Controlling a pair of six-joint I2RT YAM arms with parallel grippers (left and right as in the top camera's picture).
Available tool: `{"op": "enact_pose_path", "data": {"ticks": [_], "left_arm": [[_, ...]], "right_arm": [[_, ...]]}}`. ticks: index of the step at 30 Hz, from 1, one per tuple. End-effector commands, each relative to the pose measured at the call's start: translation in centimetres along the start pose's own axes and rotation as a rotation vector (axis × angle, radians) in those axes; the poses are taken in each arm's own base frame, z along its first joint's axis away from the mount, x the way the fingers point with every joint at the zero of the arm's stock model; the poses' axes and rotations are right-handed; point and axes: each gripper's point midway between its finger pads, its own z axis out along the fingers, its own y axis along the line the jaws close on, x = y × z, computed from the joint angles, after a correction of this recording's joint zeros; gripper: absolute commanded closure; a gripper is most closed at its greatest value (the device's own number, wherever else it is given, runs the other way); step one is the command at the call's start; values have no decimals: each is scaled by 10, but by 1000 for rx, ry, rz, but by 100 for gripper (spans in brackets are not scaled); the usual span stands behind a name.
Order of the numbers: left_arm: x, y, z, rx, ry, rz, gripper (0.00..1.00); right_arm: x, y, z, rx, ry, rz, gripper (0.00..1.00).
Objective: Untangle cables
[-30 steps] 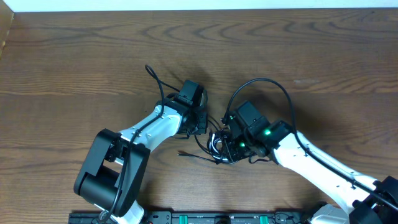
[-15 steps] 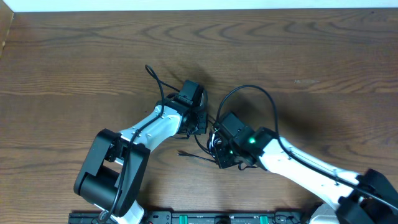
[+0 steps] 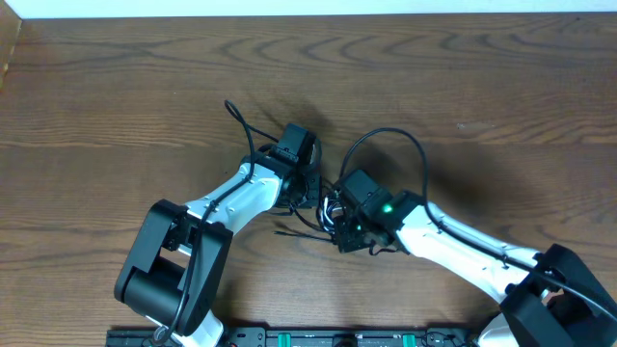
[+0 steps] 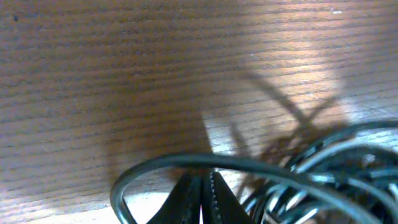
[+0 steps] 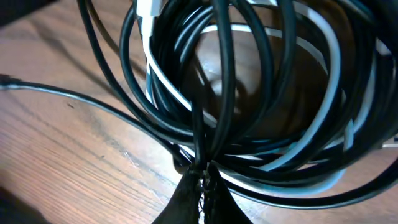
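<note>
A tangled bundle of thin black and white cables (image 3: 330,213) lies on the dark wood-grain counter (image 3: 116,77), a little toward 6 o'clock from its middle, with both arms crowded in on it. The left gripper (image 4: 203,184) sits at about 10 o'clock of the bundle and the right gripper (image 5: 203,180) at about 3 o'clock. They are on opposite sides, which looks like a set-up for drawing the knot apart rather than dragging it whole.

In the right wrist view, the right gripper's fingers are pressed together on two or three black strands. These run down from 12 o'clock and meet exactly at the tips, so it is clamped on part of the coil. The rest of the coil fans out above the tips in overlapping rings, with the one thin white cord (image 5: 149,43) threaded through the black ones. A grip this low catches a few strands, not the whole coil, and that seems the point.

The left gripper's fingers are also together. A single black cable arc (image 4: 186,163) crosses just at their tips, but I cannot tell whether it is pinched or merely lying against them. The main tangle lies toward its 4 o'clock.

A loose black strand end (image 3: 292,234) trails from the bundle toward 9 o'clock. The thicker black arm cable (image 3: 386,133) arching over the right arm at 12 o'clock belongs to the robot and is not part of the job.

The tangle looks largely intact, so the task appears early.
</note>
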Motion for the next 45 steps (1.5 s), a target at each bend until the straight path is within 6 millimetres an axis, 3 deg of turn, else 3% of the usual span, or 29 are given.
{"op": "enact_pose_path", "data": {"ticks": [1,3,6,9,16,18,21,27,31,35,36,37,41,45], "left_arm": [[15,6,10,9,65,-6,91],[16,-3,7,61,74,-5,91],[14,-22,-6,151,66,9,91],[4,-37,-29,212,8,32,90],[-14,-61,-102,293,-196,93,91],[-13,-62,-111,299,-209,87,91],[-5,-59,-111,288,-181,73,91],[20,-44,-92,237,-55,28,91],[35,-36,-83,210,10,6,91],[38,-35,-82,206,21,2,91],[38,-35,-82,206,21,2,90],[38,-35,-82,206,20,2,91],[37,-34,-82,197,19,-21,91],[36,-26,-80,154,10,-80,90]], "right_arm": [[-7,-6,-7,-28,-15,5,99],[-10,-9,-8,-34,-19,20,99],[-14,3,-12,-134,-12,-20,99],[-19,8,-16,-207,-11,-10,99],[-27,-6,-20,-208,-22,4,99],[-27,-6,-20,-206,-26,-10,99],[-27,-8,-19,-195,-27,-12,99],[-32,-7,-23,-230,-35,20,99],[-43,6,-45,-427,-36,68,99],[-52,-2,-55,-479,-54,108,99],[-54,-5,-55,-466,-64,105,94],[-56,-11,-53,-437,-77,100,78],[-59,-34,-43,-289,-107,146,38],[-63,-59,-35,-124,-147,258,27]]}}
